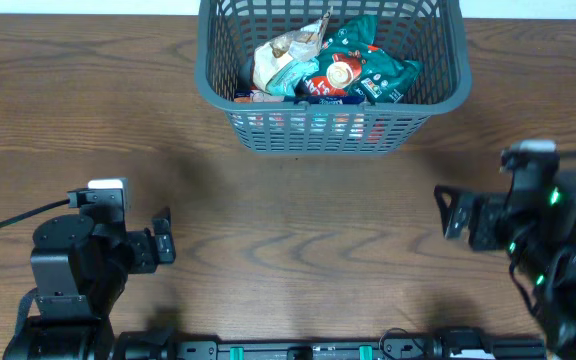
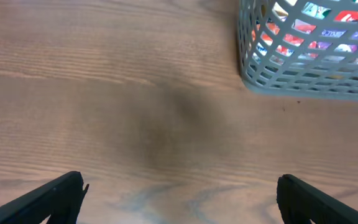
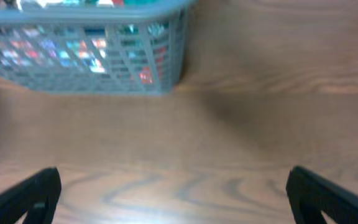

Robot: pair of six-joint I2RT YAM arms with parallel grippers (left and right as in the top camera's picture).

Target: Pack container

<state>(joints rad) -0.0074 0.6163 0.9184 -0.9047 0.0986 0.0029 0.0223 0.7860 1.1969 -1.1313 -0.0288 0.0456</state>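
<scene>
The grey lattice container (image 1: 218, 95) stands at the back middle of the table and holds several snack packets (image 1: 343, 65), teal, red and white. Its corner shows in the left wrist view (image 2: 253, 74) and in the right wrist view (image 3: 166, 68). My left gripper (image 1: 165, 238) is open and empty at the front left, far from the container; its fingers frame bare wood (image 2: 179, 196). My right gripper (image 1: 450, 212) is open and empty at the front right, also over bare wood (image 3: 173, 193).
A black cable (image 1: 8, 225) runs off the left arm to the table's left edge. Wooden table surface (image 1: 298, 220) lies between the two arms and the container. No loose packets show on the table.
</scene>
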